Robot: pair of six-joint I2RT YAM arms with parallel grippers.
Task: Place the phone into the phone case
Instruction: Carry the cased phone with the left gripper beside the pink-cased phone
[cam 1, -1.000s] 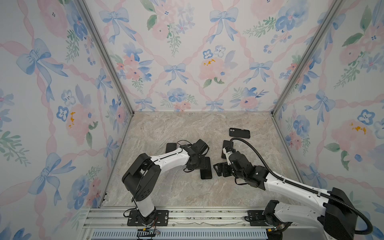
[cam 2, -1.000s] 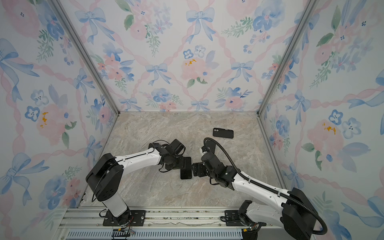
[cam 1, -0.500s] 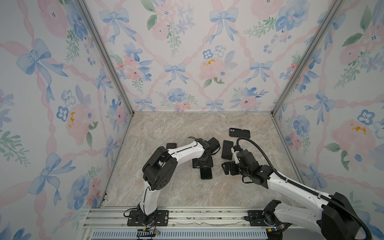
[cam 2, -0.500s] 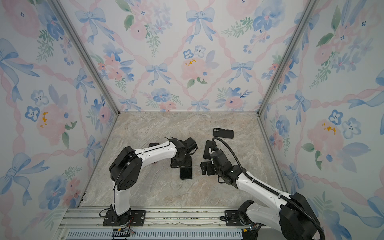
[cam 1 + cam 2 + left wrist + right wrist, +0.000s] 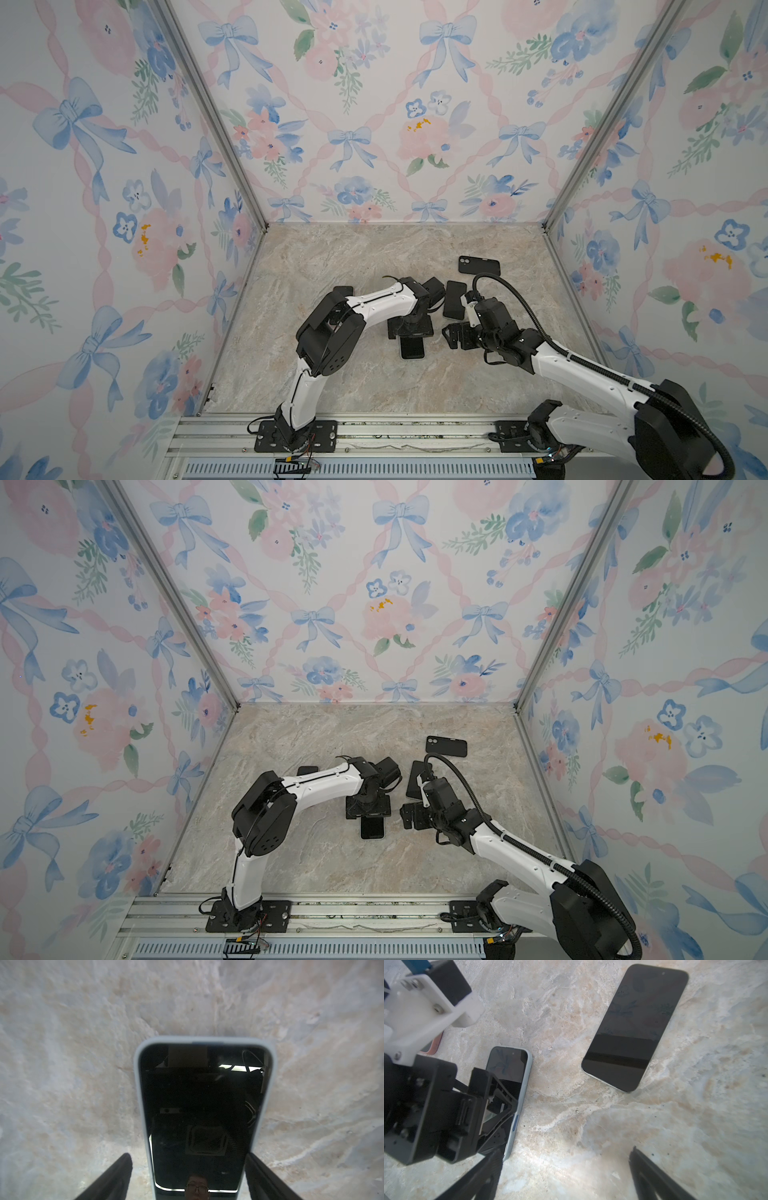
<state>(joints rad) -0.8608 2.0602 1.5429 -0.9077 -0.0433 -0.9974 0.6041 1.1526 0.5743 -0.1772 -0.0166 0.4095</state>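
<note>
Straddling black glass phone (image 5: 197, 1105) in pale blue case (image 5: 139, 1084): left gripper (image 5: 187, 1155) spread, gripping nothing. Right gripper (image 5: 564, 1151) spread, empty.

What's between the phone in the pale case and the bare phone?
Nothing, just bare marble table between the cased phone and the bare phone; the right wrist view shows it.

Marble tabletop (image 5: 353, 257), cased phone (image 5: 412, 349), bare phone (image 5: 454, 300)

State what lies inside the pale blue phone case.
A phone with its dark screen up fills the pale blue phone case. The case's inside floor is covered by the phone.
</note>
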